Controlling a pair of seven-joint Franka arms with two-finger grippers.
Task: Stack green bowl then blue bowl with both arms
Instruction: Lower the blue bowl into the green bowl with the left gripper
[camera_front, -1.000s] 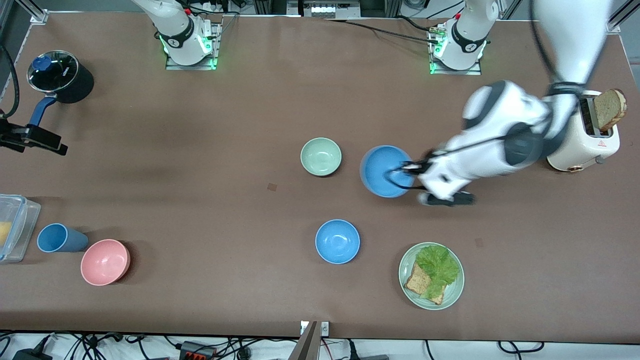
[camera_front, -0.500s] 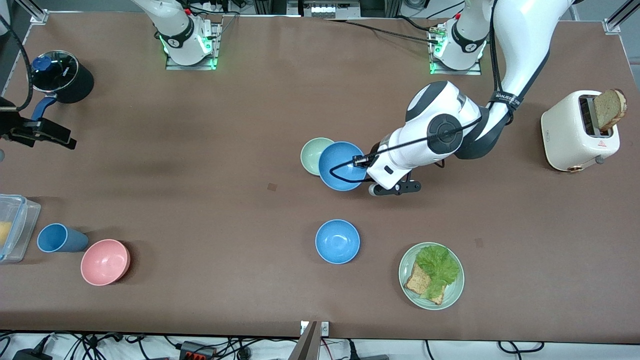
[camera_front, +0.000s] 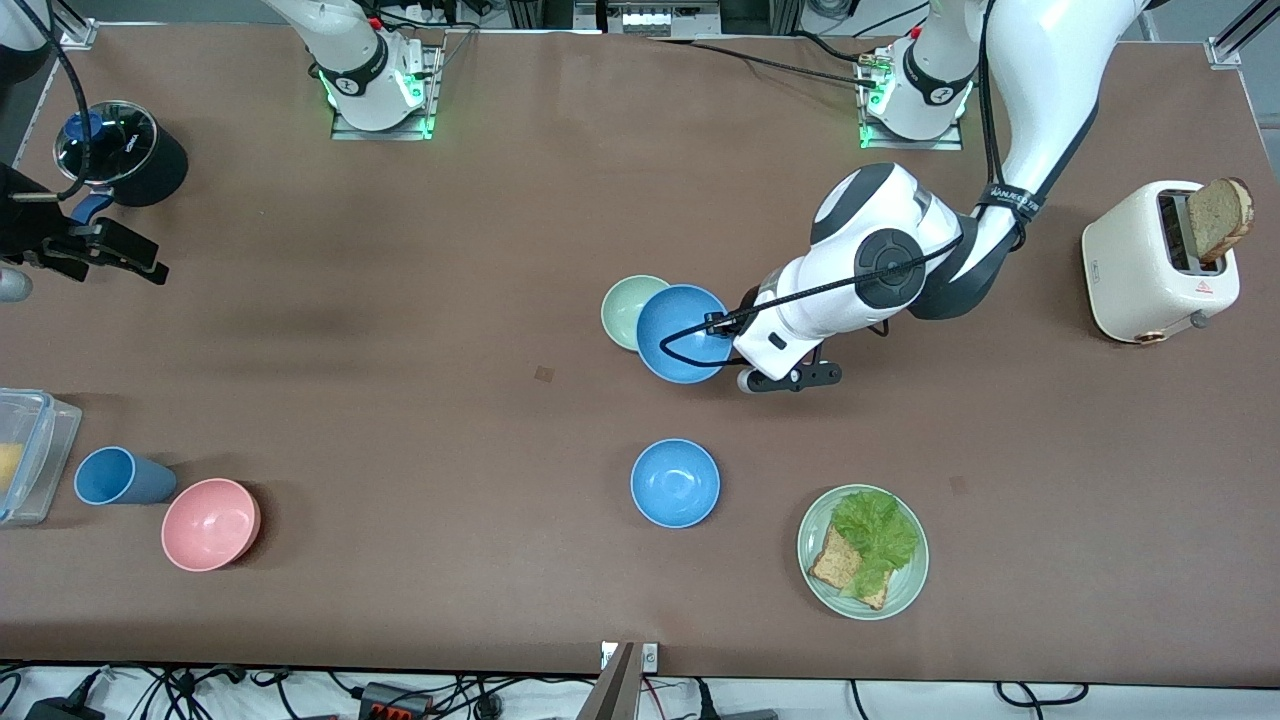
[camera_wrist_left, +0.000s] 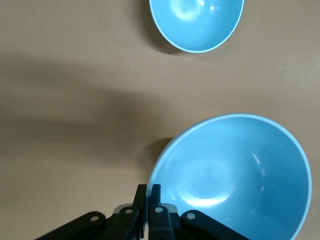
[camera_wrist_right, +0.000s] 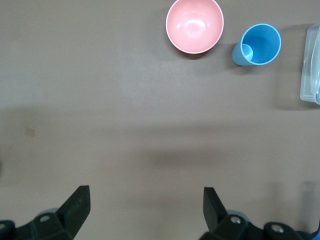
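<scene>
Two bright blue bowls show: one blue bowl (camera_front: 684, 333), plain and round, hangs tilted from the left gripper (camera_wrist_left: 149, 196), whose jaws are clamped on its rim, overlapping the pale mint green bowl (camera_front: 626, 309) mid-counter; its twin (camera_front: 675, 483) sits nearer the front camera. Half a second ago the held bowl hung almost exactly here. Jaws spread wide, the right gripper (camera_wrist_right: 145, 205) waits over the counter's right-arm end.

Brown table (camera_front: 400, 300), cables (camera_front: 200, 690) w/ power strip along floor edge, even light
</scene>
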